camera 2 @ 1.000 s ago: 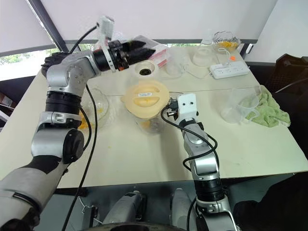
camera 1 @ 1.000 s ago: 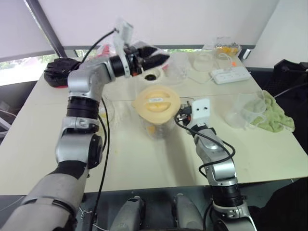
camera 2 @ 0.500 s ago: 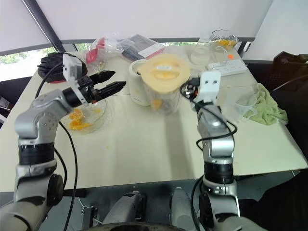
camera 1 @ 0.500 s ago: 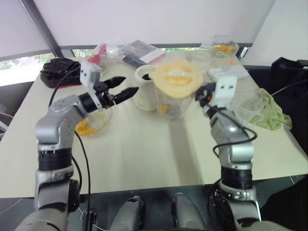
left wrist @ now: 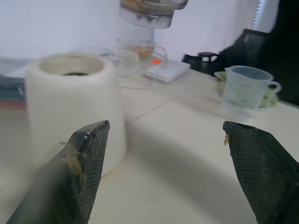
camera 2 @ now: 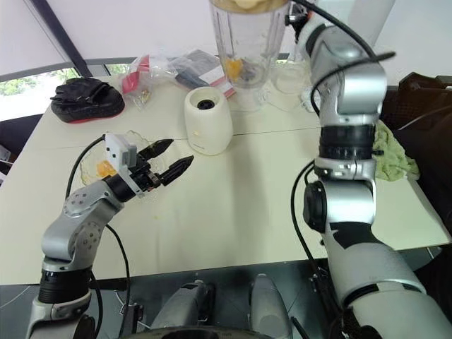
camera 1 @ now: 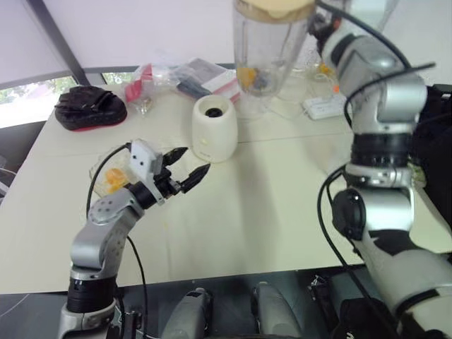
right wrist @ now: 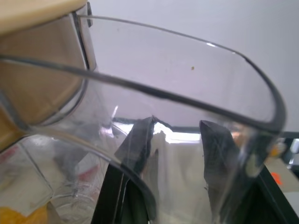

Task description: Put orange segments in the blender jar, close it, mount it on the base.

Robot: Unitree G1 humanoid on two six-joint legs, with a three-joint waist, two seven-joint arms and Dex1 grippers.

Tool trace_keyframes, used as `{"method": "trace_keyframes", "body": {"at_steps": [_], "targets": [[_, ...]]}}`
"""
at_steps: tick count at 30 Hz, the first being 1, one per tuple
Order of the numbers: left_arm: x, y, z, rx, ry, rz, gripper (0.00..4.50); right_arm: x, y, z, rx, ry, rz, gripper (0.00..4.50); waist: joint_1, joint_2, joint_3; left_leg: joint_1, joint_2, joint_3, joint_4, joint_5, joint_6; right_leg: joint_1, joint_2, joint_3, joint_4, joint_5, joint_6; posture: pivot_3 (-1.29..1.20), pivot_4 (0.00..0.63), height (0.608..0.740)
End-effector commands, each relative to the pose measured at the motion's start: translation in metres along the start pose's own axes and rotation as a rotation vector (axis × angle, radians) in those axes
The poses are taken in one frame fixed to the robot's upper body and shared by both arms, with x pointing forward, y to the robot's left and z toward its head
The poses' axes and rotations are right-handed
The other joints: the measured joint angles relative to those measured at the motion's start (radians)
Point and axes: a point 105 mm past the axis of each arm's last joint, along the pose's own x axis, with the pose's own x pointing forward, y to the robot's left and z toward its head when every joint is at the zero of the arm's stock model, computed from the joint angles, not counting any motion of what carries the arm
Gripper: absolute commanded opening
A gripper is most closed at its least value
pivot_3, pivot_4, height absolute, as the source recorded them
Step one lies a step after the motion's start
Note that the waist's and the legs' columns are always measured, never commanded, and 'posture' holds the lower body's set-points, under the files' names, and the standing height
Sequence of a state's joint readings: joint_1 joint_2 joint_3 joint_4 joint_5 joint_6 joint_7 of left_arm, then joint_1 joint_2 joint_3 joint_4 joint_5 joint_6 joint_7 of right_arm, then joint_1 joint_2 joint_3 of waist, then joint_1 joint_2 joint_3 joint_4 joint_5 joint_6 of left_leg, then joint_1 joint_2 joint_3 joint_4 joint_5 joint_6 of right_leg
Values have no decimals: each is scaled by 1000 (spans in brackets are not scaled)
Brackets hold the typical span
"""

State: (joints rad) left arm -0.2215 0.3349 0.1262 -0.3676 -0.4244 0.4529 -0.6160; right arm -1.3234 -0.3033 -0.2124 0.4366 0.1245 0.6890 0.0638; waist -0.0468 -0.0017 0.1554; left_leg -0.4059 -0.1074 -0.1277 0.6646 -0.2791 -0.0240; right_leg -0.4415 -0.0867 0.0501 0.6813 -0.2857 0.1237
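Blender jar (camera 2: 248, 49) hangs at the upper centre of the frame, its clear handle clamped between the right gripper (right wrist: 180, 154) fingers, above and just behind the base (camera 2: 207, 120). A second ago it stood low on the table with the left arm raised; now it is lifted, and the left gripper (camera 2: 170, 159) sits low at left, fingers spread apart and empty, near the base. The jar is clear, capped by a pale-yellow lid (camera 1: 274, 7), with orange segments (camera 2: 235, 68) near its bottom.
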Motion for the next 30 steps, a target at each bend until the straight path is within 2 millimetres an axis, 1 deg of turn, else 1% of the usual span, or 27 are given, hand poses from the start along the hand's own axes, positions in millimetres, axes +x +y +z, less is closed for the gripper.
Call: {"method": "trace_keyframes", "body": {"at_steps": [1,3,5,9,14,18,24,30], "targets": [[-2,-2,12,66,-52,40,4075,15,29,33,41,-88,43,1038,-5,0,0,0,0,1,0,0,0,-1,0,0,0,0,0,0,150,740],[-4,-2,11,72,-49,65,4075,24,51,30,42,-76,57,1038,-7,0,0,0,0,1,0,0,0,-1,0,1,0,0,0,0,150,740],[-5,-3,11,76,-46,77,4075,28,65,29,38,-75,69,1038,-12,0,0,-1,0,1,-1,0,0,-1,0,1,0,0,0,0,150,740],[-10,-3,12,93,-34,98,4075,34,82,18,41,-60,88,1038,-10,0,0,-1,0,0,-1,0,0,-1,0,0,-1,0,0,0,150,740],[-14,0,13,115,-15,108,4075,38,84,1,43,-27,76,1038,-5,0,0,-2,0,0,-1,0,0,-1,0,0,-1,0,0,0,150,740],[-15,0,12,123,-5,110,4075,39,85,-7,57,-7,75,1038,-13,0,0,-2,0,0,-1,0,0,-1,0,0,-1,0,0,0,150,740],[-14,-1,12,134,3,102,4075,39,87,-17,66,18,85,1038,-22,0,0,-2,0,0,-1,0,0,-1,0,0,-1,0,0,0,150,740],[-14,0,13,142,7,99,4075,38,97,-23,76,38,130,1038,-23,0,0,-2,0,0,-1,0,0,-1,0,0,-1,0,0,0,150,740]]}}
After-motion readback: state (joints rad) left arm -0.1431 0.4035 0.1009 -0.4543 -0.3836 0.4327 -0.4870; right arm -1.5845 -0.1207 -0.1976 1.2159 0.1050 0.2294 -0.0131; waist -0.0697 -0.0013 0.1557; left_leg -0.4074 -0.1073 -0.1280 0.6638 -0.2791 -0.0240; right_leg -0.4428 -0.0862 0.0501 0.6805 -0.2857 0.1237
